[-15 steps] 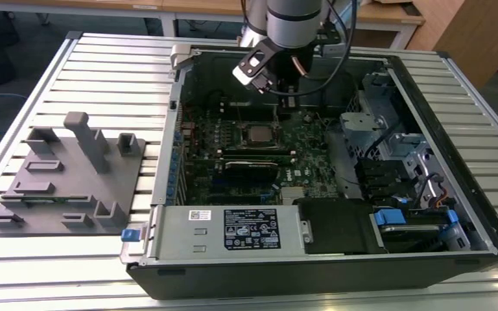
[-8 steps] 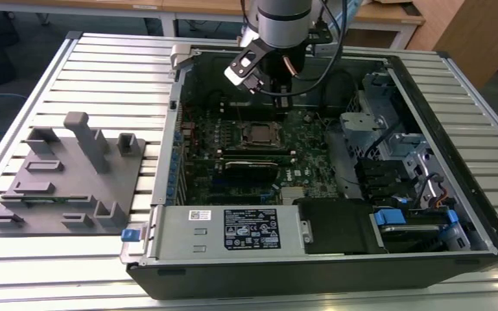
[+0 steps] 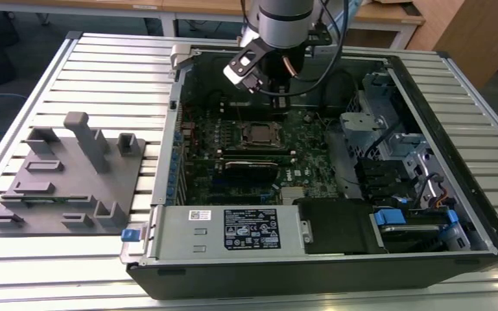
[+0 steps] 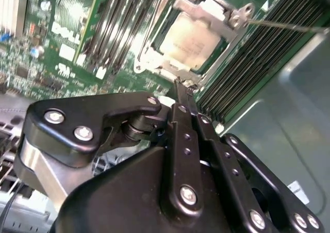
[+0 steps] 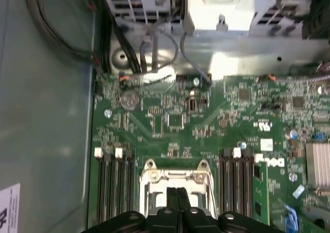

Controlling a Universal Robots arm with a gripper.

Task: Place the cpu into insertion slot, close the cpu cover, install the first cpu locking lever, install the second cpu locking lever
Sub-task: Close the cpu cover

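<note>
– Over the open computer case [image 3: 456, 71], where does the gripper [image 4: 181, 86] stand against the socket [image 4: 146, 64]?

– Just off one corner of it. In both wrist views the two black fingers [image 4: 180, 119] are pressed flat together, tips aimed at the socket's rim, with nothing seen between them.

– And the chip [image 4: 192, 39]?

– Seated inside the socket. Its pale grey top shows through the cut-out of the cover [image 4: 209, 9], which lies flat over it. On that evidence, placing and covering look done.

– The levers?

– One thin rod [image 4: 289, 25] leaves the next corner of the socket, along the rim that borders the memory slots [image 4: 263, 63]. It runs out over those slots with its long axis pointing away from the socket. It reads as a lever not latched down, though that is a judgement. A small bright metal end also sits at the corner of the socket nearest the fingertips. Whether the tips touch it, I cannot tell.

– And from the exterior view?

– The arm [image 3: 284, 26] reaches down into the case on the side of the socket away from the grey labelled box [image 3: 231, 227]
</note>
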